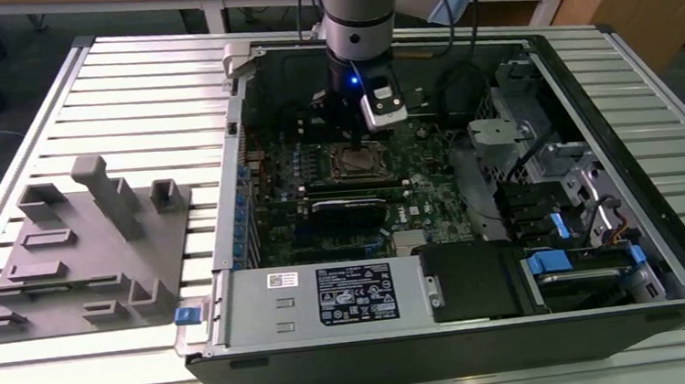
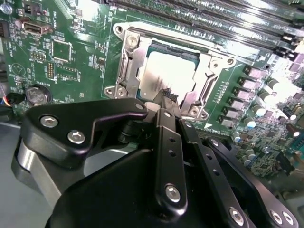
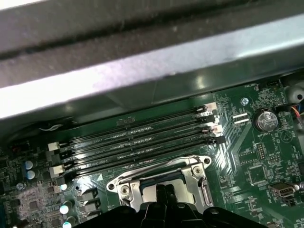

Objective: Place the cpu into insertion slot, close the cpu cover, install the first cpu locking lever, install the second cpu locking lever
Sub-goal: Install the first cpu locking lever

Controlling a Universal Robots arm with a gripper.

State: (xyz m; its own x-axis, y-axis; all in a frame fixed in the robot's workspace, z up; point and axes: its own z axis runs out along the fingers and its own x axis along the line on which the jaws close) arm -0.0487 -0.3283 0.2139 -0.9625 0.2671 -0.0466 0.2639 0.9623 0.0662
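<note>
Slatted metal counter [image 1: 126,90] carries an open computer case [image 1: 476,328], with a grey moulded fixture [image 1: 84,254] lying beside it at the exterior view's left. Inside the case the gripper [image 2: 166,97] hangs low over the insertion slot [image 2: 128,42], jaws pressed together into one narrow black tip, apparently to press rather than grasp. That tip sits at the edge of the cpu [image 2: 164,76], whose dull silver top lies flat in the socket. Around it the cpu cover [image 2: 137,59], a thin bright metal frame, looks folded down. Glossy green board [image 2: 71,57] surrounds everything, long black memory slots [image 3: 137,137] ranked just beyond.
</note>
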